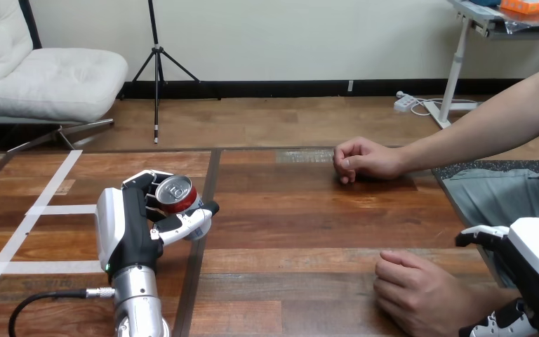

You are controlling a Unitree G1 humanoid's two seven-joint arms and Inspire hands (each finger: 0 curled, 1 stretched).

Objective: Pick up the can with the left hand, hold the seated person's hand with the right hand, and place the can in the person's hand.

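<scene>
A red can (177,194) with a silver top is off the table at the left, tilted, with my left hand (130,228) shut on it; fingers and thumb wrap its sides. The person's near hand (417,291) lies loosely curled on the table at the lower right. My right hand (533,270) is at that hand's wrist, with fingers (481,235) and thumb (495,324) spread open. The person's far hand (363,160) rests as a fist on the table, further back.
White tape strips (49,209) mark the wooden table (295,232) at the left. The table's right edge (456,203) runs beside the person's lap. Bare wood lies between the can and the person's near hand.
</scene>
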